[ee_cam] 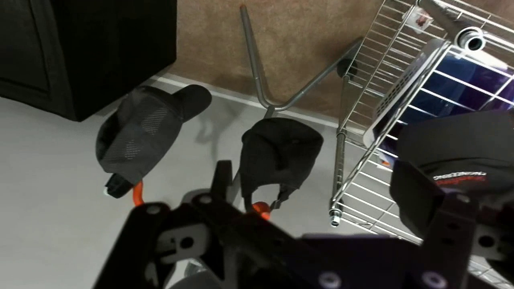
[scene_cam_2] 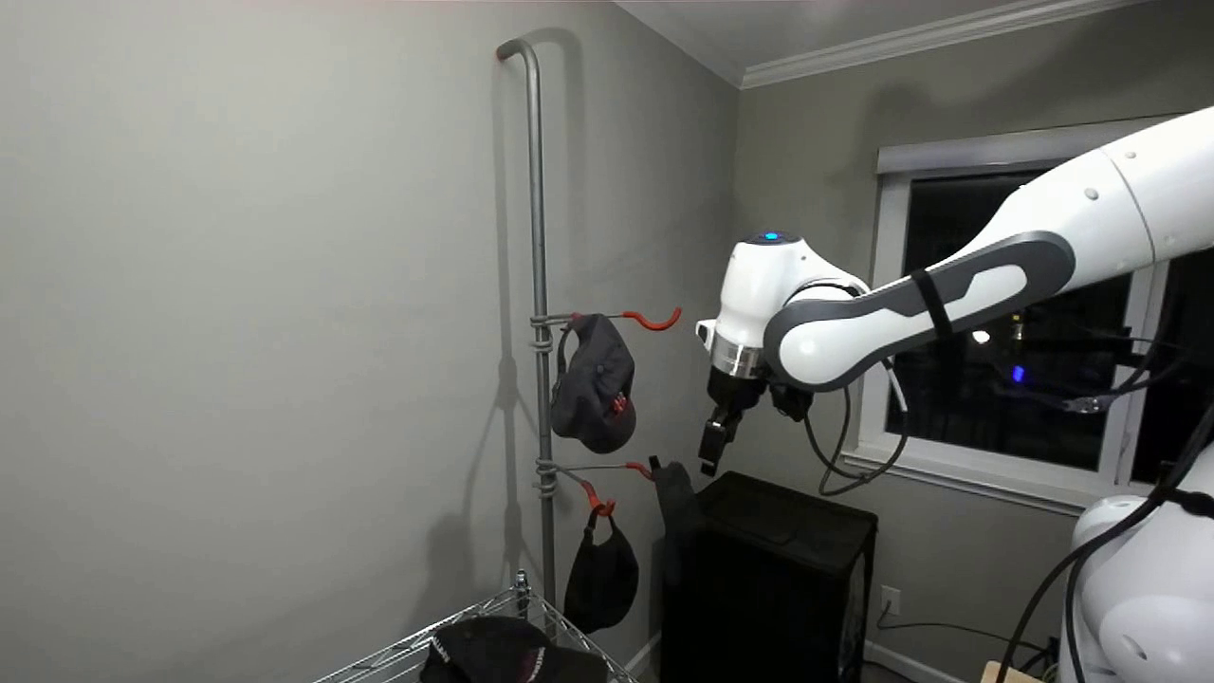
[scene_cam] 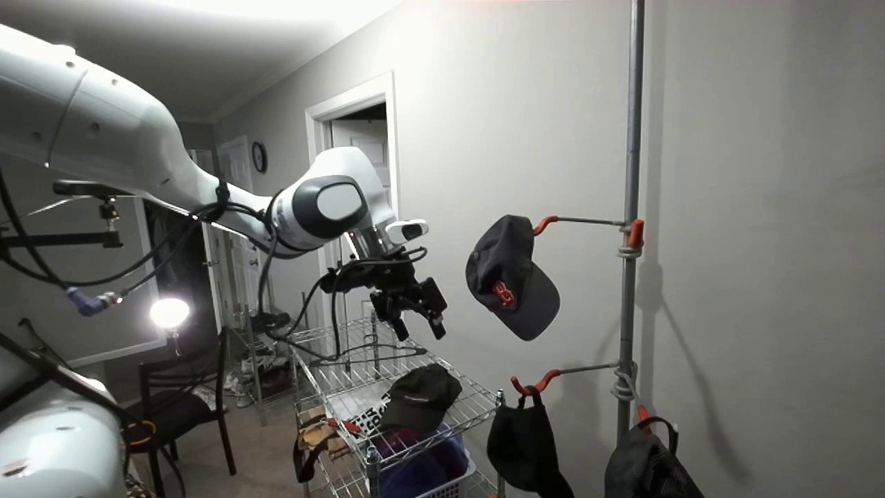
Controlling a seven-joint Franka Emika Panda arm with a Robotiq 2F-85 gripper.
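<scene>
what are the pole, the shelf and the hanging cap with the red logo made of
Pole: probably metal, dull grey, judging by the smooth bend at its top. Shelf: metal wire, likely chrome-plated, since its thin bars show bright glints. Cap: apparently cloth, dark and matte, with no glossy highlights; its red logo could be stitched or printed.

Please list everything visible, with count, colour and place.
Pole: one, grey, beside wall
Hooks: four, red-tipped, on pole
Wire shelving: one, silver, near pole
Hanging baseball caps: three, dark, on hooks
Shelved baseball cap: one, black, on shelving
Basket: one, white, within shelving
Cabinet: one, black, near wall
Window: one, dark, background
Doors: at least two, white, background
Chair: one, black, background
Light: one, white, background
Wall clock: one, dark, background
Clutter: uncountable, mixed, background
Arm: one, white, before window
Tool: one, black, arm's end
</scene>
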